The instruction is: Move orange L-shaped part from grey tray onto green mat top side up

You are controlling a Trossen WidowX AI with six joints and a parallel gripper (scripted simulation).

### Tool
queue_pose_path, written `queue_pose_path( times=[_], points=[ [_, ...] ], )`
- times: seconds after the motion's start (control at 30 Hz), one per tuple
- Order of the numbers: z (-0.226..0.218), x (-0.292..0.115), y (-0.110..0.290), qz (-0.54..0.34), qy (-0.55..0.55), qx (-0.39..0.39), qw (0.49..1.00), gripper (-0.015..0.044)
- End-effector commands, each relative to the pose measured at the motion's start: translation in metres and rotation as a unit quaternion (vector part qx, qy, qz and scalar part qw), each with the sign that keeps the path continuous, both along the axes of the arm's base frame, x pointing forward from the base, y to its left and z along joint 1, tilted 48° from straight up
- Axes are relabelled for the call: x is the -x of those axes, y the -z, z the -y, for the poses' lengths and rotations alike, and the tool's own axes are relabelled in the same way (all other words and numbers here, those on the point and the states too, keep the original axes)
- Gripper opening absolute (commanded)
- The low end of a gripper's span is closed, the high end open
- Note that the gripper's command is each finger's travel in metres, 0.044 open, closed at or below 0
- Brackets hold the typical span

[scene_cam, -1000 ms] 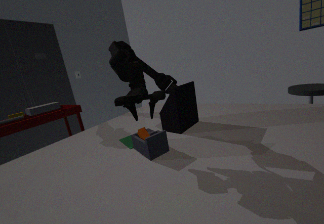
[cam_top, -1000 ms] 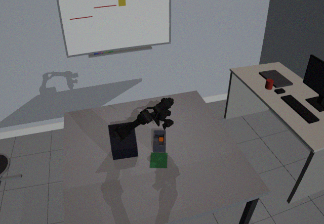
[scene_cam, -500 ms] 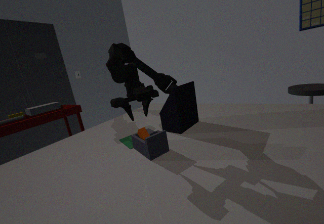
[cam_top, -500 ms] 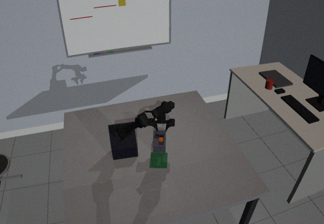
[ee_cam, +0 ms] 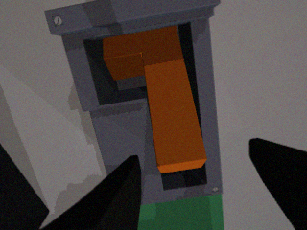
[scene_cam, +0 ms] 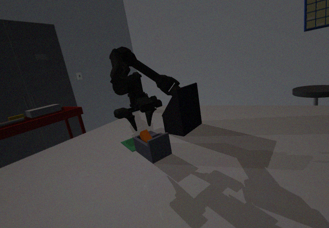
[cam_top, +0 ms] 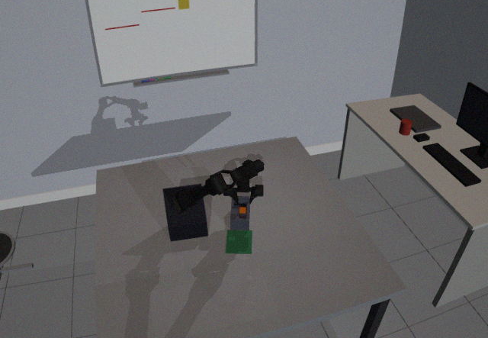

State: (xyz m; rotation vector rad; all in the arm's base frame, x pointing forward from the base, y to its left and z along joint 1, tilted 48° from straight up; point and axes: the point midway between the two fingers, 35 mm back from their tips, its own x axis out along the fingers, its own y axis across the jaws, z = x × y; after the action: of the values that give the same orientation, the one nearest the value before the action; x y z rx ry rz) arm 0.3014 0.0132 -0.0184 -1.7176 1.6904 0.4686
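The orange L-shaped part sits tilted in the pocket of the grey tray. Its L-shaped end is down at the far side, and its straight end sticks up out of the pocket on the side toward the green mat. My gripper is open and empty. It hangs a little above the tray, with one finger to each side of the raised end and touching nothing.
The arm's black base box stands right beside the tray. The green mat lies flat against the tray's near end. A desk with a red cup, keyboard and monitor stands far off to the right.
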Motion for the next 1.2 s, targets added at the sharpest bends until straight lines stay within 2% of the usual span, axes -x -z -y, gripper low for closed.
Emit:
queue_pose_path(
  times=[0.0,0.87,0.97,1.17],
  points=[
    [0.006,0.002,0.006,-0.007,-0.001,0.004,1.000,0.0280],
    [0.035,0.000,0.030,-0.007,0.000,0.006,1.000,0.0280],
    [0.033,-0.003,0.027,0.000,0.002,0.002,1.000,0.0201],
    [0.033,-0.003,0.027,0.000,0.002,0.002,1.000,0.0161]
  ],
)
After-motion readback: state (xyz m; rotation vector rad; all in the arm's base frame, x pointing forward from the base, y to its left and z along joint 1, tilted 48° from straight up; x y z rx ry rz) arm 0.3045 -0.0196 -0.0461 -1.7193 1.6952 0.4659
